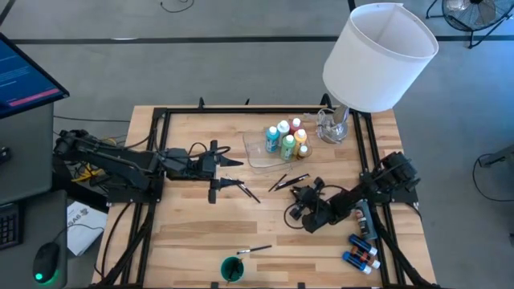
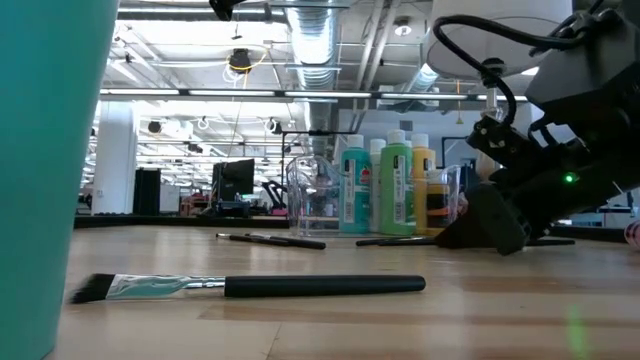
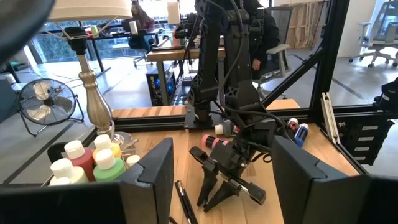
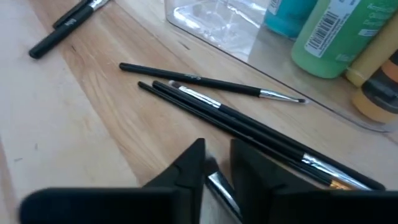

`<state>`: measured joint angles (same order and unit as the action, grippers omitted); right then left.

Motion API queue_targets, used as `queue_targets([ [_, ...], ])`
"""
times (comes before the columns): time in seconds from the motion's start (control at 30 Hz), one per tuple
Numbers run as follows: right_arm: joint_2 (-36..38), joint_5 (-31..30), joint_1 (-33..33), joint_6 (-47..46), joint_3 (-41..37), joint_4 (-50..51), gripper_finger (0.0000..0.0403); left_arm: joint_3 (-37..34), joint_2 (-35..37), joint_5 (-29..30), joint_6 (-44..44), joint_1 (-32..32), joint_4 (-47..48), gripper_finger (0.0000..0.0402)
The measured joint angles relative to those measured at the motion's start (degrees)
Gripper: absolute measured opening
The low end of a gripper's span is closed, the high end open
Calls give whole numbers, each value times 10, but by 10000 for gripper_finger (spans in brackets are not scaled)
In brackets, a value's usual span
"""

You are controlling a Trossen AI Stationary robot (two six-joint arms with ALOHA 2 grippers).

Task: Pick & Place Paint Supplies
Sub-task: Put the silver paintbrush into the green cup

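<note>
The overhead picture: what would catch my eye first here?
Probably the big white lampshade looming over the table's far right corner. Beside it, capped paint bottles cluster in a clear tray, and the right gripper reaches low toward thin brushes lying on the wood.

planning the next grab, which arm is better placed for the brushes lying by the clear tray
Right. The right tool sits just beside the brush cluster, and its wrist view shows them directly ahead. The left tool is farther off, nearer a pair of brushes.

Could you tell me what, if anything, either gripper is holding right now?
The right gripper is still closing on a thin brush at its metal end; the left gripper is open and holds nothing.
</note>
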<state>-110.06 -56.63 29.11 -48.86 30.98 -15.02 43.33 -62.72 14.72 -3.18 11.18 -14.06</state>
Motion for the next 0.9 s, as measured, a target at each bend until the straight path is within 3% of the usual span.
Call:
queue_targets([
  [0.2,0,-1,-7,-6,0,8,7,0,0,0,0,0,-1,163],
  [0.43,4,9,-26,-34,3,6,2,0,0,0,0,0,-2,163],
  [0.67,66,54,-12,-3,10,28,0,0,0,0,0,0,-2,163],
  [0.9,155,-15,19,93,13,-33,0,0,0,0,0,0,-1,163],
])
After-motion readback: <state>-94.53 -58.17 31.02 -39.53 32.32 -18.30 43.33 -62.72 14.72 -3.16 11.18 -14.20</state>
